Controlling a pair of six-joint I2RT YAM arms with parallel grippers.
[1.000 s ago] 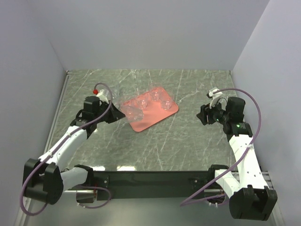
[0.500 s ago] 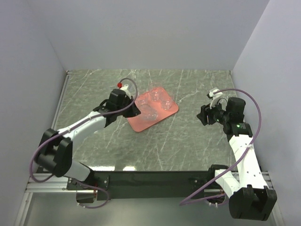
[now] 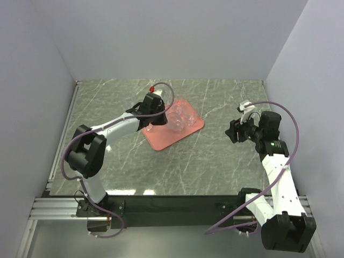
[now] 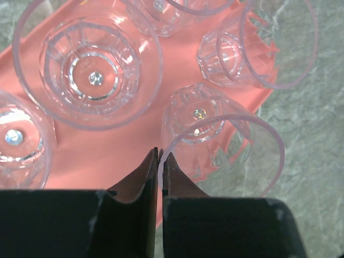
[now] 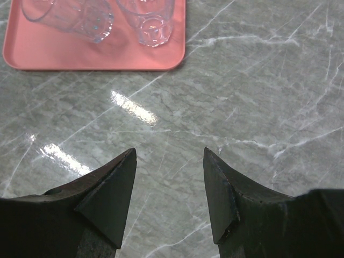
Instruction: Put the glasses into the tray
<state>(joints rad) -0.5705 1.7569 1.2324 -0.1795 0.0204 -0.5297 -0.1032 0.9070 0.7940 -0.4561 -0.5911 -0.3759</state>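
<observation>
From above, my left gripper (image 3: 159,119) was out over the tray (image 3: 161,141), which lay on the desk (image 3: 215,161) nearer the far edge than the near one, a little left of the middle. The glasses (image 3: 188,119) on it were only faint shine. I could not count them there, nor tell how my left fingers stood. My right gripper (image 3: 233,132) hung toward the right edge, well apart from the tray.

My left wrist view showed what the top view hid: the fingers were pressed together on the rim wall of the held glass (image 4: 215,134), tilted above the tray's edge. Four more glasses showed, all cut off by the frame.

In my right wrist view, the fingers were spread wide over bare marble. Only a strip of tray with two cropped glasses showed.
</observation>
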